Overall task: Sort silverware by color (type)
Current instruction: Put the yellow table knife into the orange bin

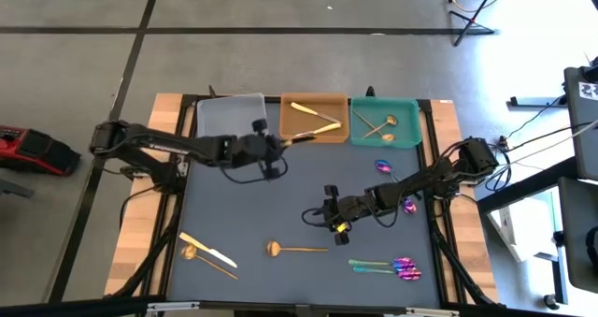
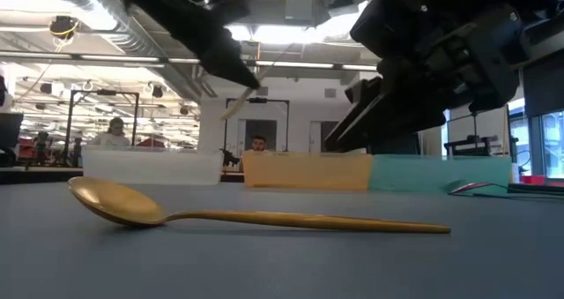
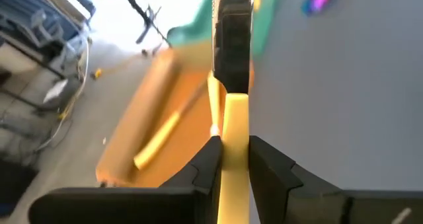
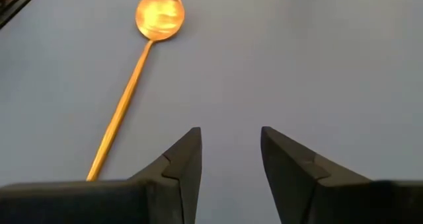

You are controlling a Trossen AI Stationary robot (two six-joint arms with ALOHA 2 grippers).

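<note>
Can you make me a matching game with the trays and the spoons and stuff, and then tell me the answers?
Things:
1. orange tray
2. teal tray
3. grey tray
4. gold spoon

Where or what:
A. lying alone on the mat
B. holds pale gold pieces
C. has nothing in it
D. holds copper-gold spoons

Pairs: 1-B, 2-D, 3-C, 4-A

Scattered silverware [image 1: 297, 250] (gold, copper, iridescent)
</note>
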